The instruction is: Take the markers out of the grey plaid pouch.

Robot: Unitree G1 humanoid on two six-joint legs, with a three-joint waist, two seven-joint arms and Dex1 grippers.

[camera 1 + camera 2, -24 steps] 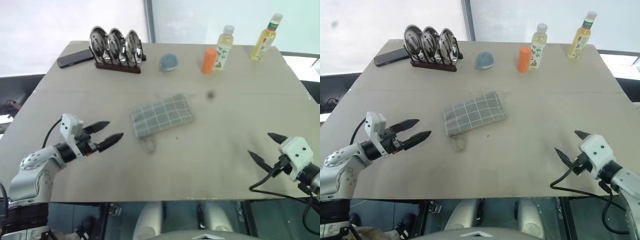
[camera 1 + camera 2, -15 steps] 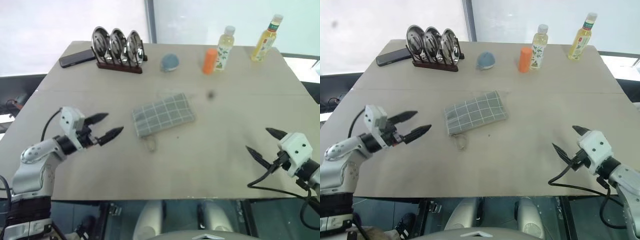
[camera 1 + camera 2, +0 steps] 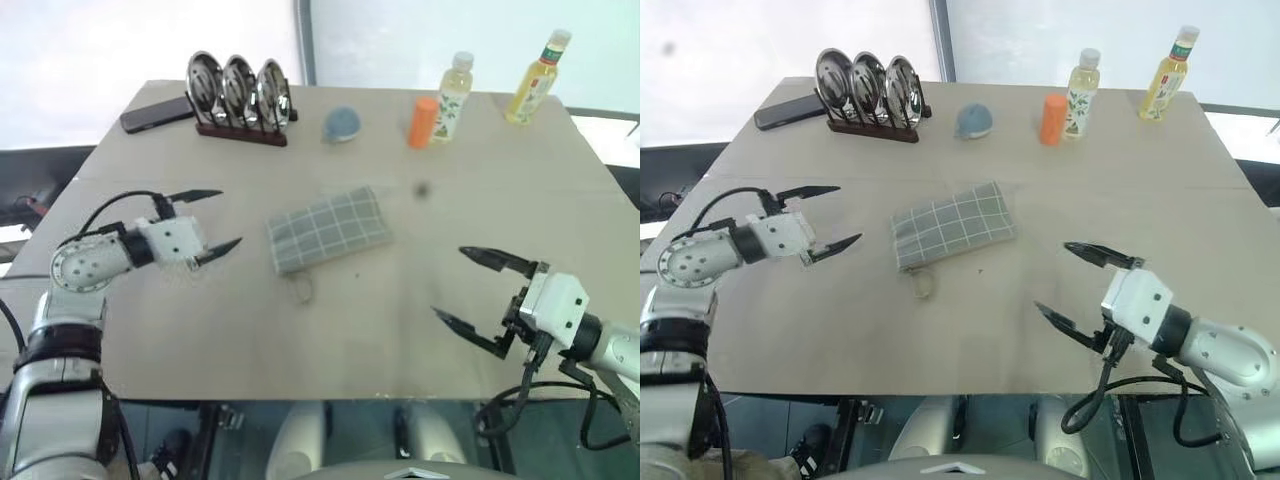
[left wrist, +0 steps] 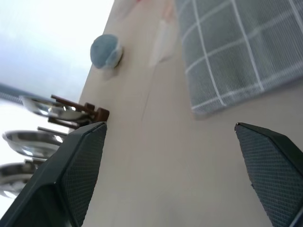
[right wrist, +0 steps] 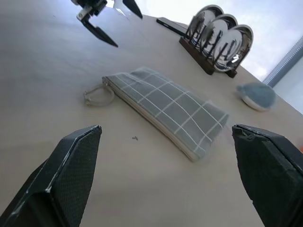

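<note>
Pouch (image 3: 327, 229) flat on table (image 3: 430, 300), zipped shut, contents hidden.

left gripper (image 3: 207, 221): spreading its fingers wider, turning toward the pouch (image 3: 327, 229)
right gripper (image 3: 478, 298): swinging inward over the table (image 3: 400, 190), fingers opening wide

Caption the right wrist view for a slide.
Open right gripper faces the closed grey plaid pouch on the table, open left gripper beyond.
</note>
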